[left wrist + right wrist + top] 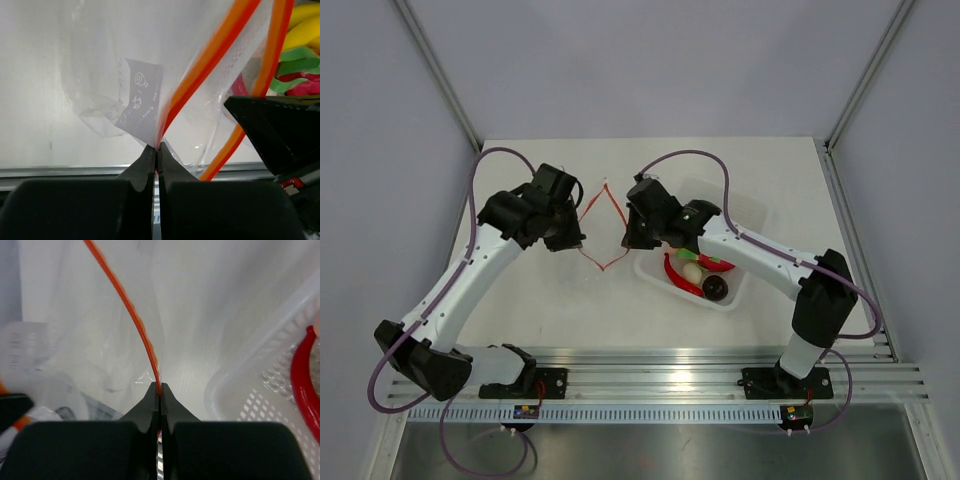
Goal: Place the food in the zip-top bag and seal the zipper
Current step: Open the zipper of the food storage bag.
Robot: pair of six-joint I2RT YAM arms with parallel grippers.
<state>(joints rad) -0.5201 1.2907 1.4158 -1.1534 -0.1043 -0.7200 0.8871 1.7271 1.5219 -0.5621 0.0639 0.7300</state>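
Observation:
The zip-top bag (605,225) hangs held up between my two grippers, its mouth pulled open into a diamond outlined by the orange-red zipper (605,267). My left gripper (577,240) is shut on the zipper strip (172,107) at the mouth's left side. My right gripper (628,240) is shut on the strip (145,337) at its right side. The food lies in a clear tray (738,298): red chilli (676,276), whitish piece (692,271), dark round fruit (716,288). The left wrist view shows the banana (302,30) beyond the bag's orange edge.
The clear tray's perforated wall (260,395) and the chilli (299,385) sit just right of my right gripper. The right gripper's black body (277,127) shows in the left wrist view. An aluminium rail (660,375) runs along the table's near edge.

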